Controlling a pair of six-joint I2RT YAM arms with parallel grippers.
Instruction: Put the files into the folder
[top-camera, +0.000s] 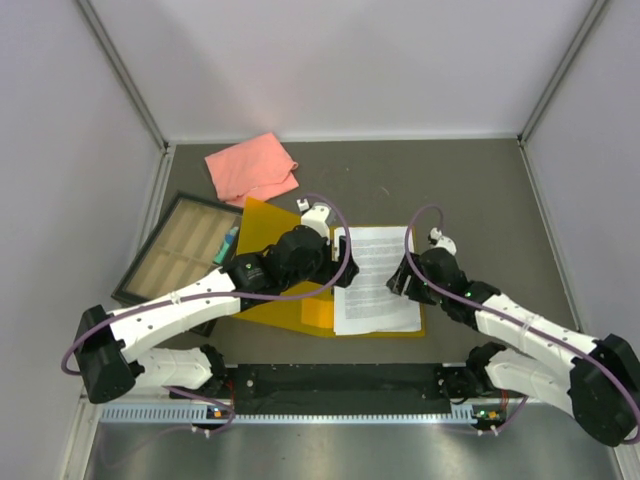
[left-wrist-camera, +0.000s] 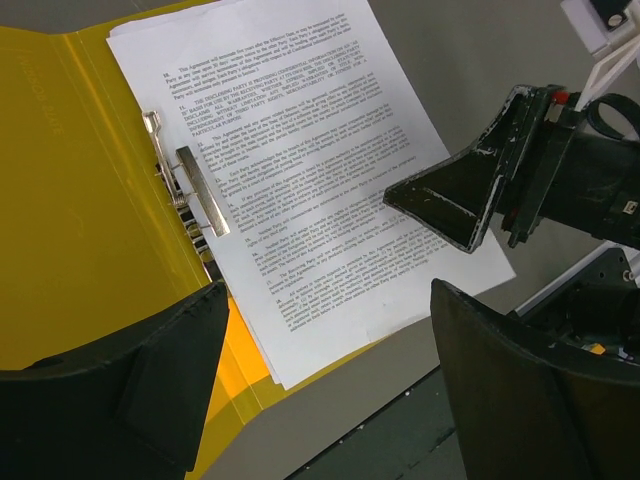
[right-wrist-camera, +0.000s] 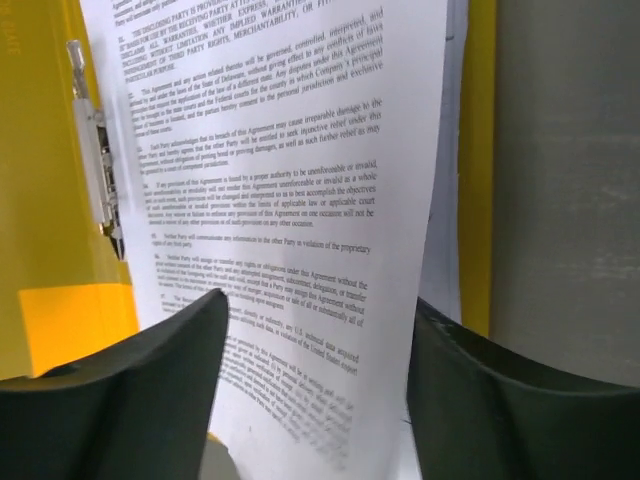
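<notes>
The yellow folder (top-camera: 262, 228) lies open on the grey table, its left cover raised under my left arm. The files (top-camera: 376, 272), white sheets of small black print, rest on its right half beside the metal clip (left-wrist-camera: 200, 190). My left gripper (top-camera: 335, 272) hovers above the files' left edge, open, with nothing between its fingers (left-wrist-camera: 150, 390). My right gripper (top-camera: 400, 278) is at the files' right edge, jaws apart. In the right wrist view the top sheet (right-wrist-camera: 260, 150) runs between the two fingers (right-wrist-camera: 130, 390) and the folder (right-wrist-camera: 40, 200) shows yellow on both sides.
A pink cloth (top-camera: 250, 168) lies at the back left. A black-framed tray (top-camera: 180, 250) sits left of the folder with a teal object (top-camera: 228, 243) at its edge. A black rail (top-camera: 340, 385) lines the near edge. White walls enclose the table.
</notes>
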